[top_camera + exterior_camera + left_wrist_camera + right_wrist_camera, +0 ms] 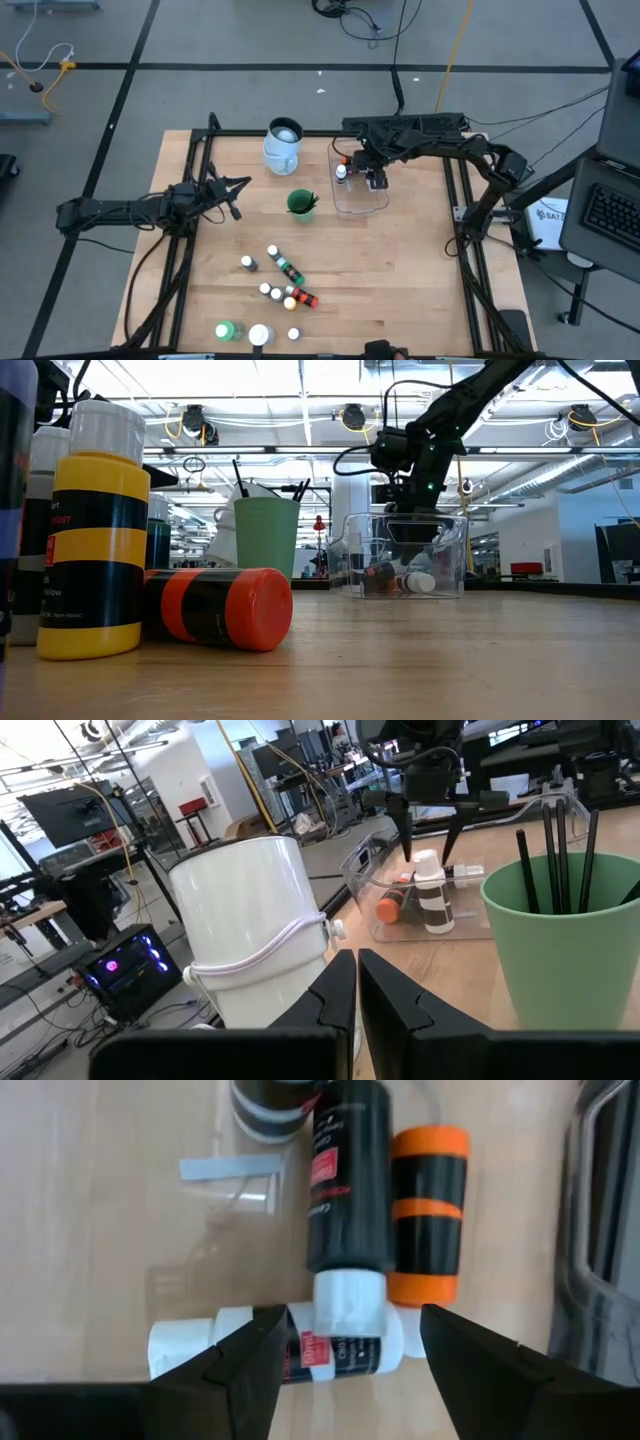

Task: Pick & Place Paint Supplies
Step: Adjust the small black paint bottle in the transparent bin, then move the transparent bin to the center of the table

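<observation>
My right gripper (375,181) hangs over the clear tub (380,203) with its fingers (478,1370) spread and nothing between them. Directly under it, inside the tub, a black bottle (348,1175) lies with its white cap in the gap between my fingertips. An orange bottle (428,1215) lies touching it on one side, and a third bottle (290,1352) lies crosswise beneath the cap. From the left wrist I see one more bottle (432,892) upright in the tub, just below that gripper.

My left gripper (234,193) waits clenched and empty, well apart from the tub. Ahead of it sit the white jug (255,935) and the green cup (575,945) with dark brushes (555,855) standing in it.

The remaining bottles (283,280) are scattered on the table (400,280) nearer the front edge, well away from both grippers. A green bottle (226,331) and white jar (260,335) stand at that edge. Close to the low camera, a yellow bottle (96,555) stands upright with a red one (222,607) on its side against it.
</observation>
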Available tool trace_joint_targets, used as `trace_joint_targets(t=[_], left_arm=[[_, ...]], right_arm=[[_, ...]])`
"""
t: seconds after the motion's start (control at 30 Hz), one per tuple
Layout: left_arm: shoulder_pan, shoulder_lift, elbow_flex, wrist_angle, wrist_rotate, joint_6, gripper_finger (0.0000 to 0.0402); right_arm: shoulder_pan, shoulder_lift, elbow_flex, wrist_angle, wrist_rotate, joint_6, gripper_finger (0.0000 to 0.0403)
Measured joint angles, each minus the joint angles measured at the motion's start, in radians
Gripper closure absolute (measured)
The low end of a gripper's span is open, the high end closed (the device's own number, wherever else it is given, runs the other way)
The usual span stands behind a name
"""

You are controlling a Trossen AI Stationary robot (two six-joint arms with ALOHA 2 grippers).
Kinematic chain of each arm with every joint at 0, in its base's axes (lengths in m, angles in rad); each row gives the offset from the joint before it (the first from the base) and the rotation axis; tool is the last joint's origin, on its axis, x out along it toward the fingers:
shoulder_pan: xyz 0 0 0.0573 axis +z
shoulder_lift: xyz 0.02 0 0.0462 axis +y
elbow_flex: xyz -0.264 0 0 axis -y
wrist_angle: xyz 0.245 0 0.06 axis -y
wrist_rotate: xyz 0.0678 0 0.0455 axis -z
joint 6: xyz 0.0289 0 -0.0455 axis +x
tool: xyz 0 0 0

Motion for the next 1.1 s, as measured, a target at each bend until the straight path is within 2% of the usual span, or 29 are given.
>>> trace_joint_targets(t=[0.3, 0.5, 0.63, 0.8, 0.93, 1.03, 1.1], left_arm=[[0.000, 0.000, 0.000, 0.000, 0.000, -0.006, 0.0380], [0.000, 0.000, 0.000, 0.000, 0.000, -0.016, 0.0380], [0.000, 0.000, 0.000, 0.000, 0.000, -0.016, 0.0380], [0.000, 0.000, 0.000, 0.000, 0.000, -0.018, 0.0380], [0.000, 0.000, 0.000, 0.000, 0.000, -0.018, 0.0380], [0.000, 0.000, 0.000, 0.000, 0.000, -0.018, 0.0380], [0.000, 0.000, 0.000, 0.000, 0.000, -0.018, 0.0380]], right_arm=[[-0.003, 0.013, -0.009, 0.040, 0.000, 0.003, 0.0186], [-0.007, 0.078, -0.010, 0.044, 0.005, -0.002, 0.0205], [-0.005, 0.090, -0.010, 0.043, 0.049, -0.021, 0.0225], [0.001, 0.070, -0.010, 0.043, 0.062, -0.031, 0.0270], [0.002, 0.062, -0.009, 0.044, 0.064, -0.049, 0.0329], [0.003, 0.062, -0.010, 0.053, 0.109, -0.050, 0.0383], [0.003, 0.062, -0.010, 0.058, 0.126, -0.049, 0.0396]])
